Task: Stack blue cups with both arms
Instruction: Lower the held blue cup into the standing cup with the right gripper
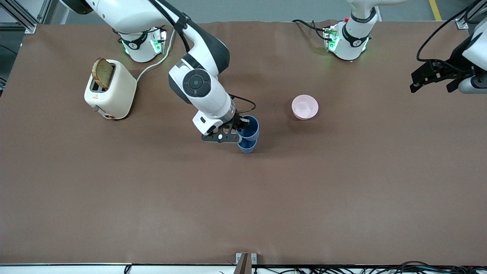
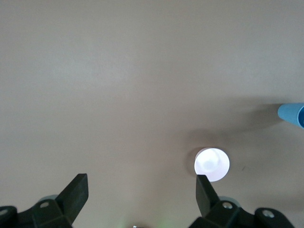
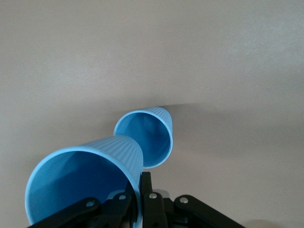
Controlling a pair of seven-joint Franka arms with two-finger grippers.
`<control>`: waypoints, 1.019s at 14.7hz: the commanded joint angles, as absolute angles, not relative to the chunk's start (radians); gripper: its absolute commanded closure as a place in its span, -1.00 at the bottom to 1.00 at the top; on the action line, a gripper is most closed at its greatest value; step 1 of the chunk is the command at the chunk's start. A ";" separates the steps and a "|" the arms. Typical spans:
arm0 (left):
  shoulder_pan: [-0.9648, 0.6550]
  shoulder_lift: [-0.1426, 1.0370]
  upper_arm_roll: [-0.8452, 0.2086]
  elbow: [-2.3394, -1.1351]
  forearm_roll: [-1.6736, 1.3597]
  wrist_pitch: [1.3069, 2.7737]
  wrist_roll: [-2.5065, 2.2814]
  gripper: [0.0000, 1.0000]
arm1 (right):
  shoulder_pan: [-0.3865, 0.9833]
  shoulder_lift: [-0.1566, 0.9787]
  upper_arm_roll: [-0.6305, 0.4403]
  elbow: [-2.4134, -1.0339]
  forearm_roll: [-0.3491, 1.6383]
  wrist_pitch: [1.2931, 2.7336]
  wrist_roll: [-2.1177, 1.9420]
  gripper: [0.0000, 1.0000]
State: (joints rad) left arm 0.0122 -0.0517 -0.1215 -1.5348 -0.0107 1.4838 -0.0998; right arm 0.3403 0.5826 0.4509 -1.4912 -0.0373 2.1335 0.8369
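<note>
Right now you have the right gripper (image 1: 239, 129) at the middle of the front view, clamped on the rim of one blue cup (image 1: 249, 128), which hangs just above the second blue cup (image 1: 247, 145) standing on the brown table (image 1: 243, 205). From that high camera the two cups overlap and you cannot tell whether the held one has entered the other. Your right wrist view settles more: the held cup (image 3: 85, 183) fills the lower left of the frame, tilted, with one finger (image 3: 151, 204) outside its wall and the other inside, while the second cup (image 3: 145, 137) sits at centre frame with its mouth open and nothing in it, so the two are apart there. Your left gripper (image 1: 433, 78) waits at the right edge of the front view, up over the left arm's end of the table. Only the left wrist view shows its fingers (image 2: 76, 192) properly: spread wide in the lower frame with nothing between them. That view also catches the pink bowl (image 2: 212, 164) at lower right and a sliver of blue cup (image 2: 292, 115) at the right edge. The front view alone shows you the toaster (image 1: 110, 91) at upper left with a slice of bread (image 1: 102, 73) standing in its slot, and the pink bowl (image 1: 304, 107) right of centre.
</note>
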 commanded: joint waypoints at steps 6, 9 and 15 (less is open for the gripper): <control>0.014 -0.094 -0.129 -1.583 -0.008 1.486 -0.087 -1.00 | 0.342 0.594 0.454 -1.502 -0.086 2.135 0.853 0.98; 0.017 -0.094 -0.129 -1.583 -0.008 1.486 -0.086 -1.00 | 0.341 0.594 0.453 -1.502 -0.087 2.135 0.851 0.97; 0.017 -0.084 -0.129 -1.577 -0.008 1.493 -0.086 -1.00 | 0.339 0.604 0.451 -1.502 -0.115 2.135 0.851 0.97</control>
